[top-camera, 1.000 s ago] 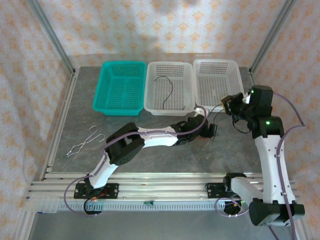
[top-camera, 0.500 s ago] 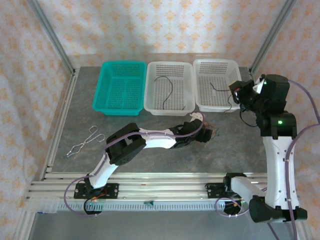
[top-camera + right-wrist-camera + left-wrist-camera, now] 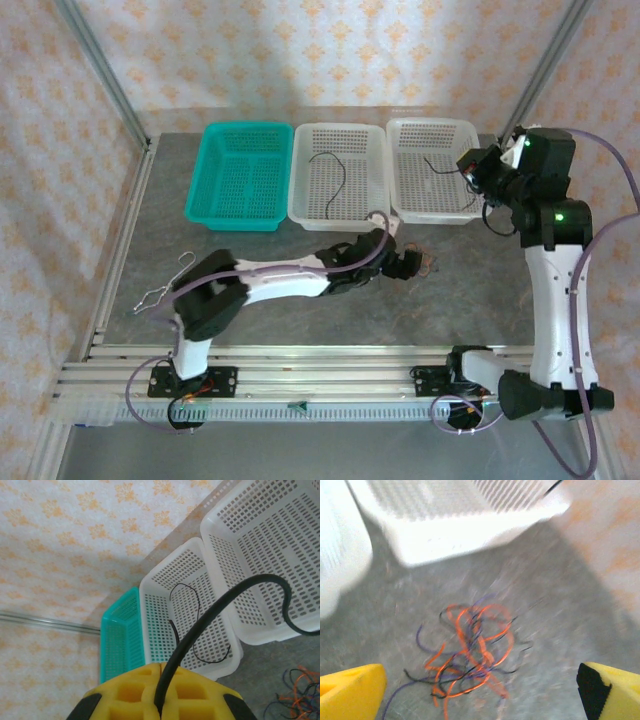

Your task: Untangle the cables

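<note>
We see the left end effector (image 3: 480,697) spread wide, empty, with the small tangle of thin orange and black cables (image 3: 470,655) dead ahead on the grey table (image 3: 385,610), lower centre.

Three perforated plastic baskets line the far side of a grey table (image 3: 150,215): a teal basket (image 3: 200,180), a middle white basket (image 3: 330,220) and a right white basket (image 3: 430,213) (set side by side, rims nearly touching). Metal tongs (image 3: 150,297) lie near the table's left edge, well apart from the baskets. Orange-patterned wallpaper (image 3: 300,50) covers the walls behind.
</note>
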Robot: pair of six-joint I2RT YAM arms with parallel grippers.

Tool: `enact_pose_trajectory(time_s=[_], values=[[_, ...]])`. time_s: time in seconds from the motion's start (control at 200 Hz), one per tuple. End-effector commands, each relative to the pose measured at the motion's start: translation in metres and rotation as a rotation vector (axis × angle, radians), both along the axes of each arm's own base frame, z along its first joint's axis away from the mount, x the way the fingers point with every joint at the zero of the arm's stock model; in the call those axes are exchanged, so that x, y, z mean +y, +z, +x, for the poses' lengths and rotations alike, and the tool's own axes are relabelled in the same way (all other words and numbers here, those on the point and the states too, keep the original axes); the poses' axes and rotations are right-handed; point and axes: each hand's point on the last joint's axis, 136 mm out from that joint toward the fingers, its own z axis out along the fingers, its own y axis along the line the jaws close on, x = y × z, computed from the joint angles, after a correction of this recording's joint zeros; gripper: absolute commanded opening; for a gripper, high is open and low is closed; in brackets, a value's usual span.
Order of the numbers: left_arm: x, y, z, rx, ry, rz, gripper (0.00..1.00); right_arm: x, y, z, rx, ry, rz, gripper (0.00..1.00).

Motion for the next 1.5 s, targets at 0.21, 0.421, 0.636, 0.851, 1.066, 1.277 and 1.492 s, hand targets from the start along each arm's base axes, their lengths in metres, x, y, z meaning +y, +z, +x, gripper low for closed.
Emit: enact_pose_trajectory(time_s=[0.21,0.421,0.636,0.851,1.066,1.277,1.492], values=[[0.074,0.111,-0.013,-0.184,0.047,-0.049,0.99,0.004,0.023,0.011,-0.109,0.094,-0.134,0.00],[0.133,0.130,0.014,-0.213,0.172,-0.081,1.00,0.014,0.023,0.024,-0.116,0.154,-0.123,0.00],[0.179,0.156,0.036,-0.287,0.199,-0.135,0.99,0.031,0.026,0.033,-0.114,0.202,-0.081,0.00],[0.171,0.176,0.037,-0.407,0.011,-0.119,0.99,0.061,0.025,0.039,-0.100,0.248,-0.114,0.00],[0.138,0.186,0.022,-0.527,-0.274,0.021,0.97,0.108,0.022,0.039,-0.064,0.368,-0.091,0.00],[0.140,0.202,0.008,-0.765,-0.348,0.167,0.90,0.140,0.011,0.036,-0.014,0.453,-0.115,0.00],[0.144,0.211,0.021,-0.851,-0.277,0.315,0.83,0.164,0.005,0.031,0.004,0.521,-0.097,0.00]])
